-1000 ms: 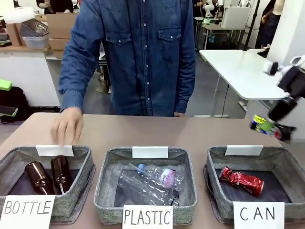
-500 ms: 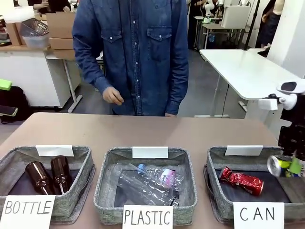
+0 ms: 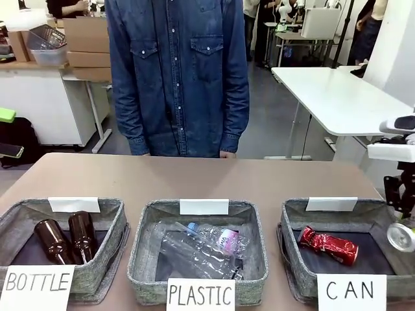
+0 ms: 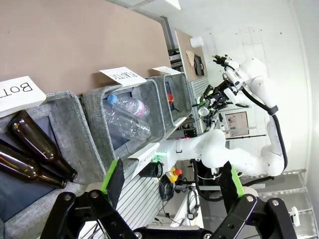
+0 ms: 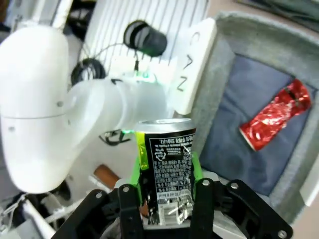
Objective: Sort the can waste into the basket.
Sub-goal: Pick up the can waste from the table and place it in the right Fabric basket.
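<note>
Change since earlier frame: the right claw (image 5: 167, 172) has come down with the dark can (image 5: 167, 169) from above the far right of the tabletop (image 3: 194, 178) to the right edge of the CAN basket (image 3: 363, 206); the person's hand has left the tabletop.
Right claw: fingers pinched on the dark can, one green pad (image 5: 143, 158) pressed to each side of the can body; the can's silver end (image 3: 402, 236) faces the front camera.
Dark can position: at the right rim of the CAN basket, partly past the picture edge in the front view; in the right wrist view it hangs beside the basket's near corner, by the "CAN" sign (image 5: 192, 67).
Red can (image 3: 328, 245): dented, lying on the dark floor of the CAN basket, apart from the dark can.
Left claw (image 4: 172, 186): fingers spread wide, nothing between them, above the BOTTLE basket (image 4: 65, 124).
Other baskets: brown glass bottles (image 3: 65, 236) in BOTTLE; clear plastic bottles (image 3: 207, 246) in the PLASTIC basket (image 3: 146, 249).
</note>
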